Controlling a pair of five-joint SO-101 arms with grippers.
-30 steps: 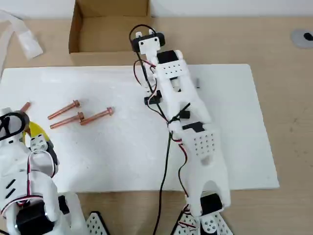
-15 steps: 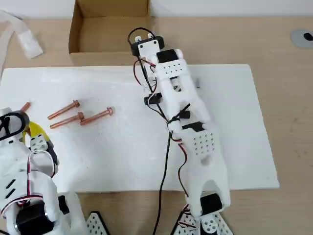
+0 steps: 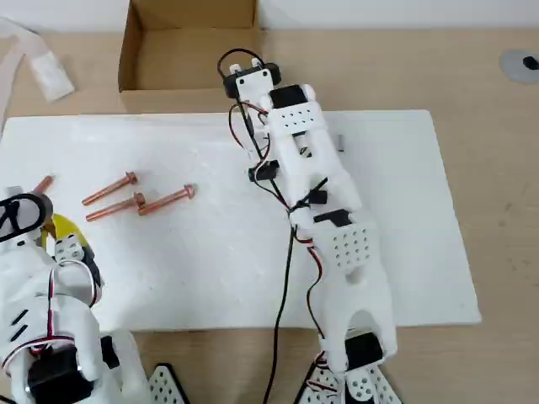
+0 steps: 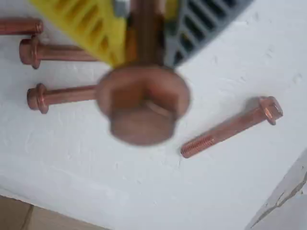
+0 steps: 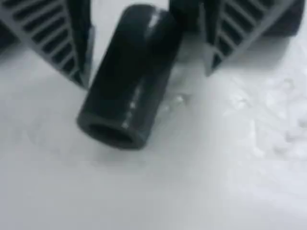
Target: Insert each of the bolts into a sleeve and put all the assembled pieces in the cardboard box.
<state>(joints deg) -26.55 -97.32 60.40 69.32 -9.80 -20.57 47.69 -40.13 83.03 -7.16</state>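
In the left wrist view my left gripper (image 4: pixel 144 38) is shut on a copper bolt (image 4: pixel 143 103), between a yellow finger (image 4: pixel 86 28) and a grey one, head end toward the camera. Three loose bolts (image 3: pixel 166 199) lie in a group on the white mat (image 3: pixel 210 252), and another (image 3: pixel 42 183) lies near its left edge. In the high view the left gripper (image 3: pixel 59 229) is at the mat's left edge. My right gripper (image 5: pixel 146 72) is open, its fingers on either side of a black sleeve (image 5: pixel 124 96) lying on the mat. The cardboard box (image 3: pixel 128 59) stands behind the mat.
The right arm (image 3: pixel 328 219) stretches from the front edge across the mat's middle toward the box. A clear plastic bag (image 3: pixel 42 71) lies at the back left and a grey disc (image 3: pixel 522 66) at the back right, both on the wooden table.
The right arm's wrist has crept slightly away from the box. The left arm has barely shifted, still holding its bolt.
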